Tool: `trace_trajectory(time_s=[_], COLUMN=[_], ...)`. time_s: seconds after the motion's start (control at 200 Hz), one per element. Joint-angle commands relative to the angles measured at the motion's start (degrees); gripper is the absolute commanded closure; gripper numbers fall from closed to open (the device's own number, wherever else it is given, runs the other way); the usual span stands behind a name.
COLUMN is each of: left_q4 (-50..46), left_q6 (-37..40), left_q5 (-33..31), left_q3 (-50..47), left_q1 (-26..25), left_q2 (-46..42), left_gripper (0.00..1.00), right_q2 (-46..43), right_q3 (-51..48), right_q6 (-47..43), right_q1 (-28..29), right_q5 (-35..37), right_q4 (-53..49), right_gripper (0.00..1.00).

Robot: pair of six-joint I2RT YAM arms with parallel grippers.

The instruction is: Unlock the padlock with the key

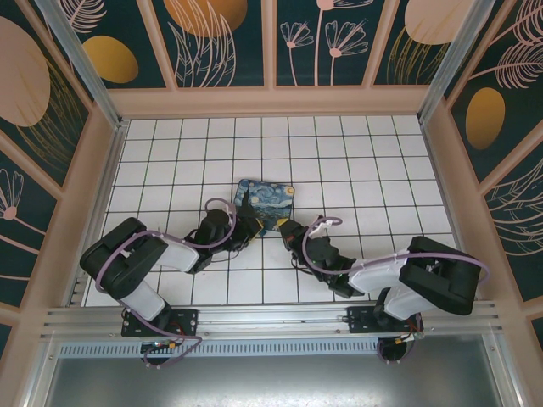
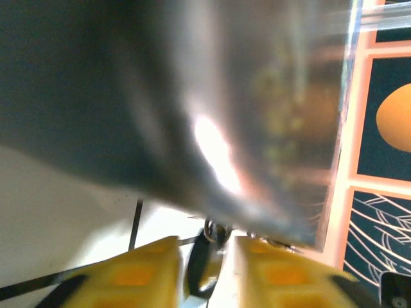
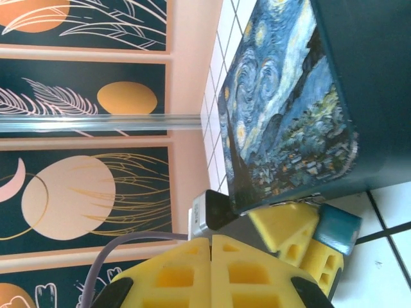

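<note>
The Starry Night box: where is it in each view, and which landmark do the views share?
Top external: the Starry Night box at the centre of the tiled floor.
Left wrist: perhaps the blurred dark surface across the top; too blurred to tell.
Right wrist: upper right, very close.
Shared landmark: the floral wall panels.

Metal on foam, over smooth tile.
You have the padlock [image 3: 337, 231] in bluish satin metal and the key [image 3: 199, 215] in bare silvery metal, bright at its end. Your right gripper [image 3: 210, 244] is faced in matt yellow foam-like padding with moulded hollows. The printed box [image 3: 289, 96] looks smooth and low-sheen, the floor tiles [image 1: 339, 170] smooth white, the cables [image 1: 110, 263] purple plastic, the rail [image 1: 254, 318] brushed aluminium.
</note>
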Motion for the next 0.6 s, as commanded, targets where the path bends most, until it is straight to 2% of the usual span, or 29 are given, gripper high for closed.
trace_trajectory(time_s=[0.0,0.15,0.255,0.4,0.596], left_q4=[0.23,-6.92,-11.38,-13.18,-9.39], left_q6=[0.71,2.86,3.65,3.41,-0.07], left_q5=[1.30,0.70,0.27,1.39,5.70], left_q3=[-0.48,-1.56,-1.71,0.14,2.70], left_q1=[-0.23,-0.25,-0.20,-0.24,-0.24], left_q2=[-2.41,-9.69,-15.70,-22.11,-22.07], left_gripper=[0.61,0.48,0.46,0.48,0.57], right_q2=[-2.87,-5.98,-7.33,-7.55,-6.03], right_q3=[-0.38,1.15,2.71,4.12,7.46], right_q6=[-1.46,-2.82,-3.08,-2.95,-4.02], right_q1=[-0.29,-0.63,-0.99,-2.18,-3.75], right_q5=[0.56,1.57,2.01,1.83,-0.19], right_q4=[-4.10,-10.64,-15.41,-16.87,-16.64], right_gripper=[1.00,1.00,1.00,1.00,1.00])
